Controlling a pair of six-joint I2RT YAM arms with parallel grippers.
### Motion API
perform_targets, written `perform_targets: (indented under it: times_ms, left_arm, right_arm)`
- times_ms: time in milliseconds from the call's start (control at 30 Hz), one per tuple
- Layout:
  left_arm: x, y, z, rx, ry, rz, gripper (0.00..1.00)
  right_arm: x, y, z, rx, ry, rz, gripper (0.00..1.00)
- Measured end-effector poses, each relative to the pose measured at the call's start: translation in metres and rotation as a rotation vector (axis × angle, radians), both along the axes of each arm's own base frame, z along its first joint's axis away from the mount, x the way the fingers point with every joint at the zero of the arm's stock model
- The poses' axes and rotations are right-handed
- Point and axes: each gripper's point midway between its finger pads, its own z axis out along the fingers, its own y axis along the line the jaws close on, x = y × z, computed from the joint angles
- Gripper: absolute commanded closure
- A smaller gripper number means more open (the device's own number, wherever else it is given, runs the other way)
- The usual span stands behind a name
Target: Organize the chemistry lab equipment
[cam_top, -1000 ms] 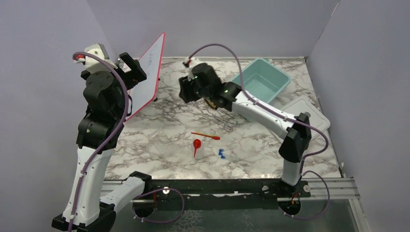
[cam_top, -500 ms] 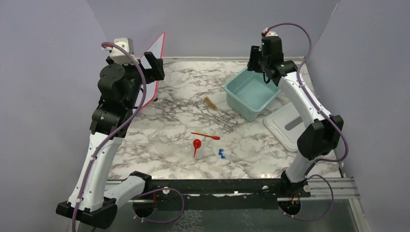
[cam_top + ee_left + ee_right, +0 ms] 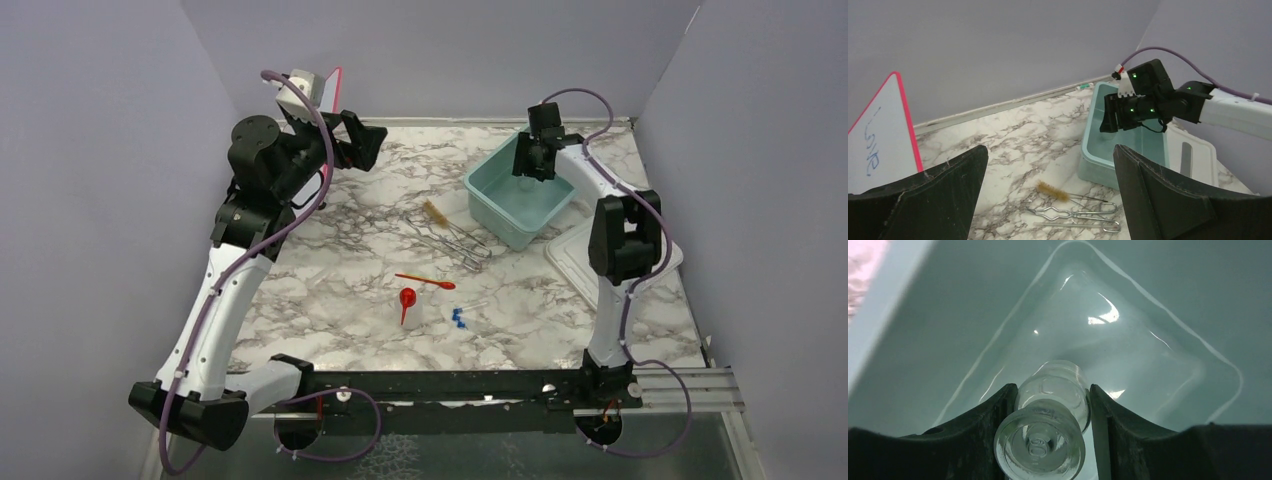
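Marble desk (image 3: pixel 330 270) carries a pale teal tub (image 3: pixel 495 200). The right pincer (image 3: pixel 1050 392) is down inside it, holding a small clear glass vessel (image 3: pixel 1048 435), with the tub's floor under it. The left pincer (image 3: pixel 1049 155) stands wide, well away from the tub.

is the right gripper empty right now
No, the right gripper clamps a small clear glass vessel between its fingers over the teal tub.

White-and-black arms (image 3: pixel 215 310) trail purple cables (image 3: pixel 572 96).
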Motion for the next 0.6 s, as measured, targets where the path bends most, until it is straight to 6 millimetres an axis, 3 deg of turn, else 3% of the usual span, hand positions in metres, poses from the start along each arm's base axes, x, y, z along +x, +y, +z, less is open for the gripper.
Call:
perform_targets:
  times_ms: [167, 600]
  left_arm:
    - [0.008, -0.014, -0.008, 0.000, 0.013, -0.060, 0.01]
    - [0.024, -0.020, -0.021, 0.019, 0.034, -0.062, 0.01]
  right_arm:
    - [0.005, -0.005, -0.026, -0.008, 0.040, -0.011, 0.57]
    - [0.037, -0.006, -0.031, -0.032, -0.063, -0.006, 0.48]
